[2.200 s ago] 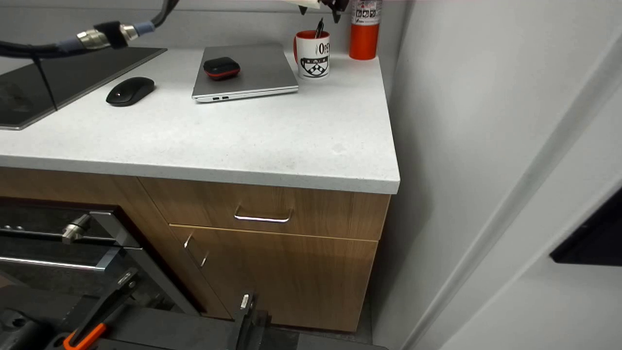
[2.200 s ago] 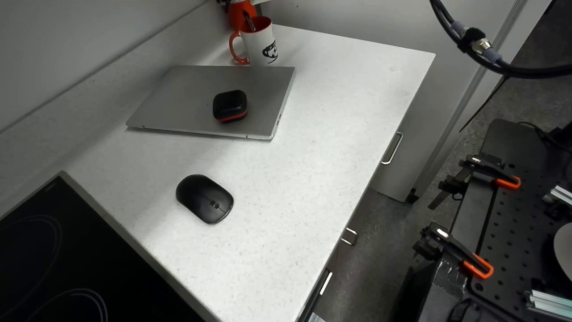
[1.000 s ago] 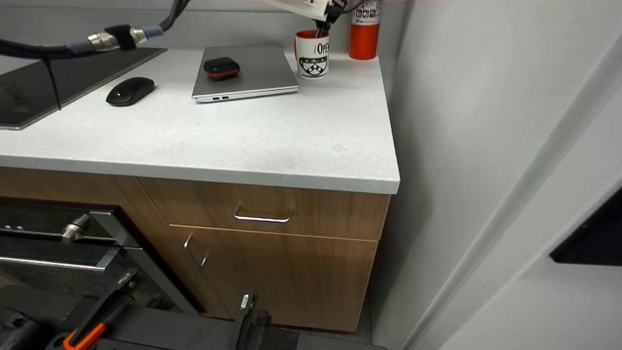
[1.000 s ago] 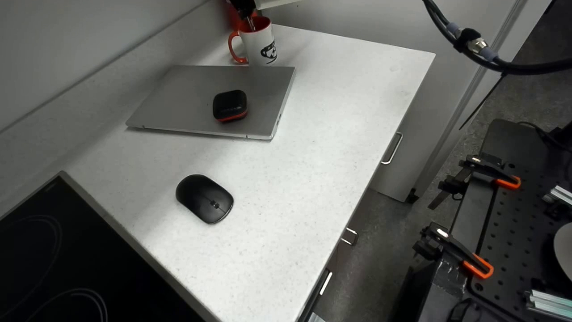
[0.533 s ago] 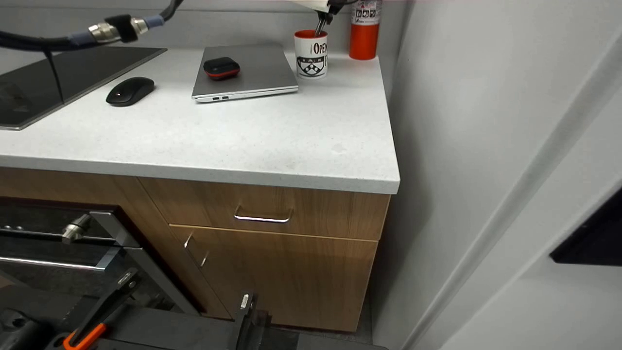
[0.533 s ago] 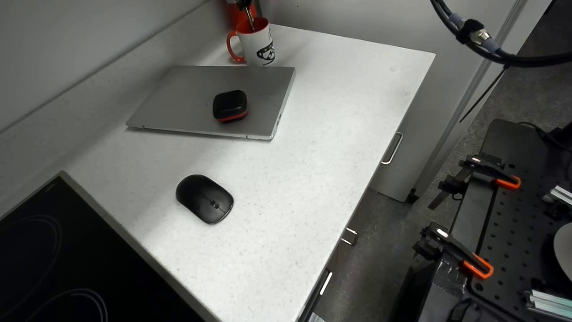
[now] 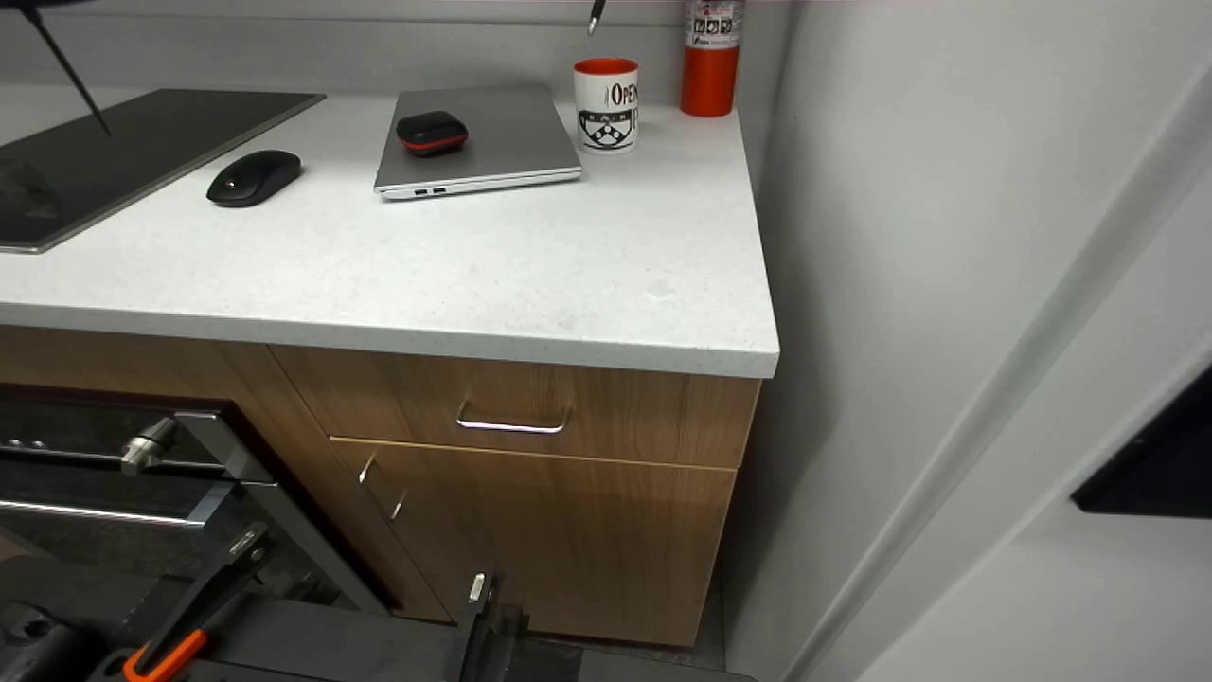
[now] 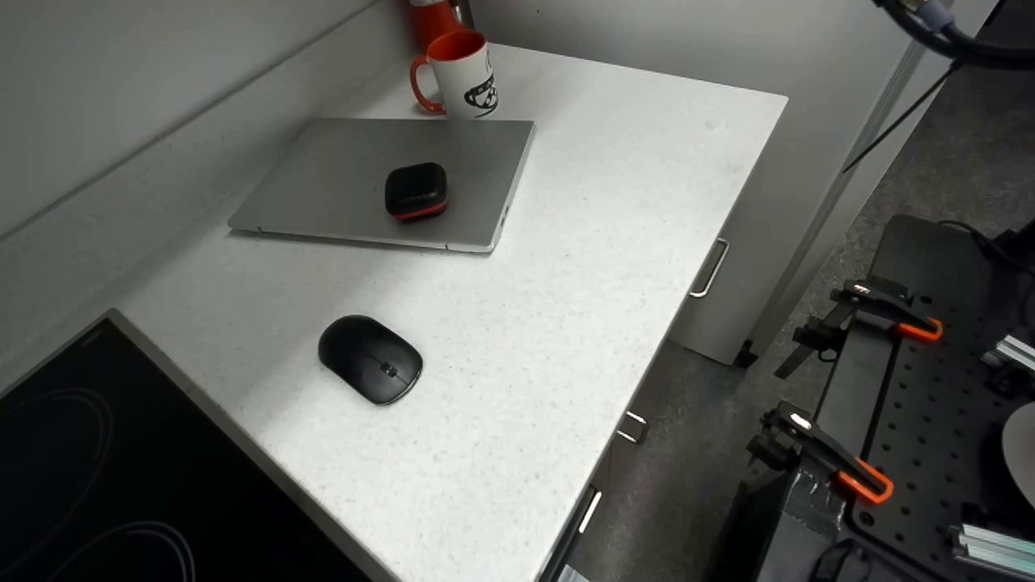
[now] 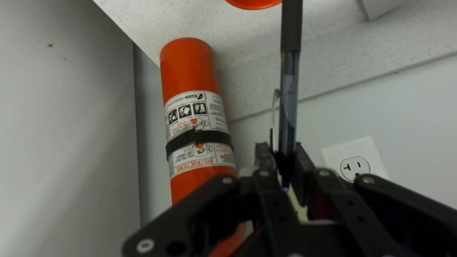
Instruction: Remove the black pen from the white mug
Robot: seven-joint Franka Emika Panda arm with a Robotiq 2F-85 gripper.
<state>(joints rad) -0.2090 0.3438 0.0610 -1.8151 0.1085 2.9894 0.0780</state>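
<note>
The black pen hangs from my gripper, which is shut on one end of it in the wrist view. Only its lower end, the pen, shows at the top edge in an exterior view, tilted and apart from the mug. Below it the white mug stands upright on the counter, its red inside visible and nothing sticking out. In the wrist view just a bit of the mug's red-orange rim appears. The gripper itself is above the frame in both exterior views.
A red fire extinguisher stands beside the mug near the side wall. Close by lies a grey laptop carrying a black case. A black mouse and a cooktop are farther along. An outlet is on the wall.
The pen has been lifted out of the mug. My gripper has risen out of both exterior views. The mug turned and shifted slightly earlier and now stands still.
</note>
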